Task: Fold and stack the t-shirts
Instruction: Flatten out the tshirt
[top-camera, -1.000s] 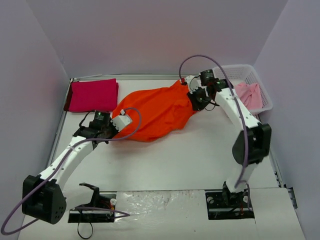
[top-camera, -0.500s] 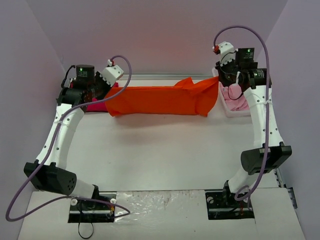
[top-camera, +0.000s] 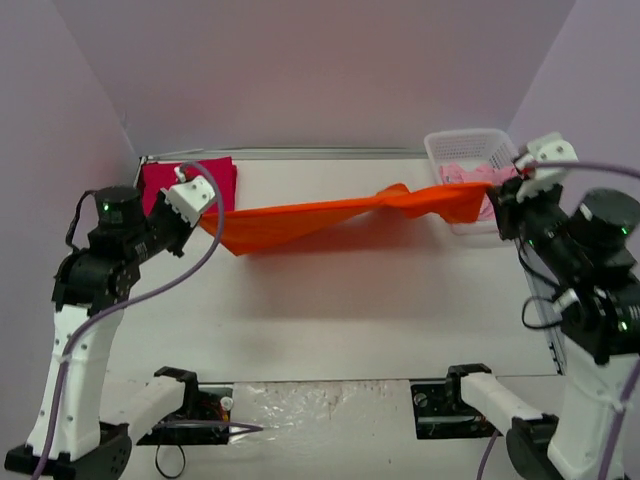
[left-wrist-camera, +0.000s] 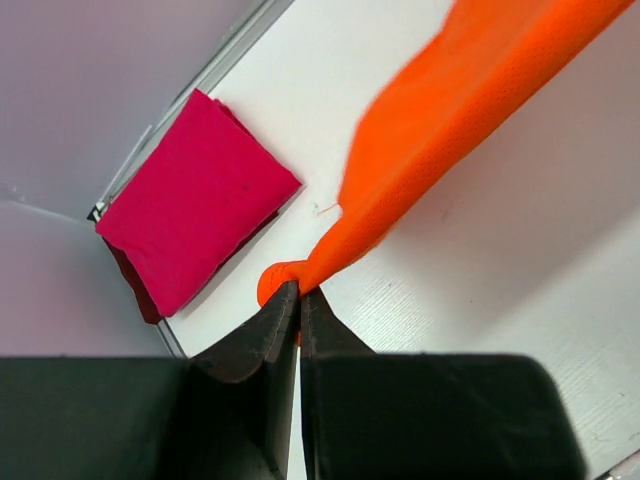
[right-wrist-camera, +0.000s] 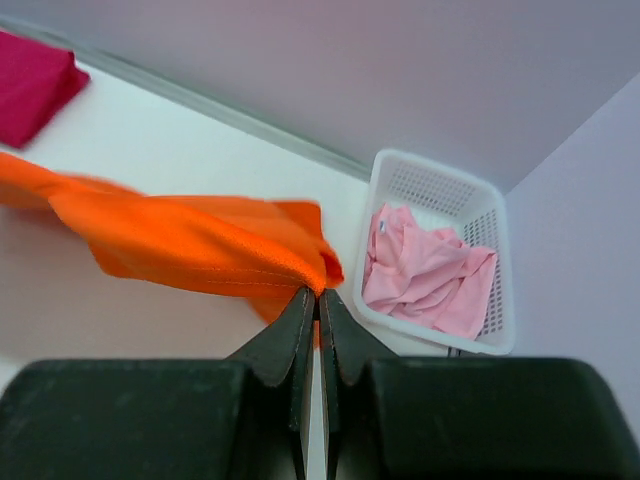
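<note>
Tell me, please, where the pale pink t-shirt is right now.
The pale pink t-shirt lies inside the white basket at the far right corner of the table in the top view, beyond the right end of the orange t-shirt.

right gripper (right-wrist-camera: 318, 296): jaws pinched on an edge of the orange t-shirt (right-wrist-camera: 190, 245) | shirt stretches away leftward | pale pink t-shirt (right-wrist-camera: 425, 275): crumpled inside white lattice basket (right-wrist-camera: 432, 184) | magenta-red t-shirt (right-wrist-camera: 28, 85): folded, upper left corner
</note>
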